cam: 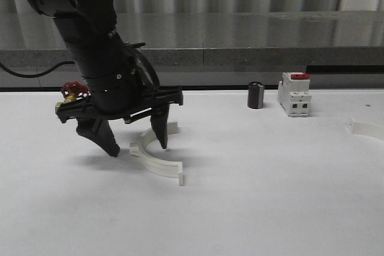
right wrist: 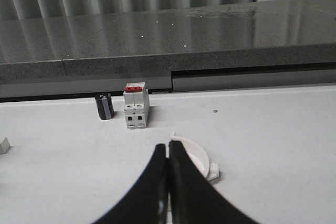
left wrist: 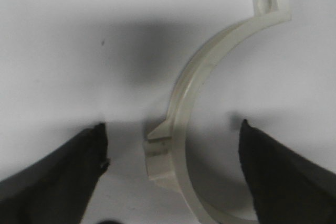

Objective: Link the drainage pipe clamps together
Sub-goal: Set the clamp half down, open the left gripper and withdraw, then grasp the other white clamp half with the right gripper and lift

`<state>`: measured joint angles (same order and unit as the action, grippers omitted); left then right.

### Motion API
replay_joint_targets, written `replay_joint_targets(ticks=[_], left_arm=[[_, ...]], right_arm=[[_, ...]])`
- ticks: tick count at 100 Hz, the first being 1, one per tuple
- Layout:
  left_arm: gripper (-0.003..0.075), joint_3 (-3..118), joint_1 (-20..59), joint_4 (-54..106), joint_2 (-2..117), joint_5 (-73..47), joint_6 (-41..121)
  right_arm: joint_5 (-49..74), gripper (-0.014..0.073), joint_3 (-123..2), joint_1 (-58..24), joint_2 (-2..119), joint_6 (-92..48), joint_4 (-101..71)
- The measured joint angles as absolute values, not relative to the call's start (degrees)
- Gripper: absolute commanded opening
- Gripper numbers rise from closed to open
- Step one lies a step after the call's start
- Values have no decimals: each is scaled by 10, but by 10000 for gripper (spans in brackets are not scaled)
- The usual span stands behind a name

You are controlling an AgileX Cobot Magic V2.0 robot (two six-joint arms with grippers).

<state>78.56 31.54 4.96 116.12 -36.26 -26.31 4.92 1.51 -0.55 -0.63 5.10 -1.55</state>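
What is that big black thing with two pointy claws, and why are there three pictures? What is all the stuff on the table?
It is a robot arm. The pointy parts are its jaws, which pinch things like fingers. The robot has two arms, and each carries a small camera on its wrist.

The front picture looks across the white table. There the left gripper hangs open above a white half-ring, a drainage pipe clamp. It holds nothing yet.

The left wrist picture looks down between those jaws at the same clamp.

The right wrist picture comes from the other arm. The right gripper is shut, with nothing in it, and the second clamp lies just behind it.

Also on the table: a white breaker with a red top, a small dark cylinder, and a brass valve with a red handle, mostly hidden behind the arm.
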Motion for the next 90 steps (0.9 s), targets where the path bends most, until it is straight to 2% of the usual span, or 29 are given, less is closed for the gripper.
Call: replay_joint_targets(ticks=[22, 43, 62, 90], left_arm=[[640, 786, 315, 49, 1130, -364, -204], [640, 759, 315, 5, 1016, -347, -174], [640, 644, 289, -31, 862, -275, -172], [640, 433, 172, -51, 594, -196, -172]], right_arm=[[49, -118, 15, -5, -6, 51, -16], [49, -118, 15, -5, -6, 51, -16], [49, -118, 15, -5, -6, 51, -16], [49, -118, 15, -5, -6, 51, -16]])
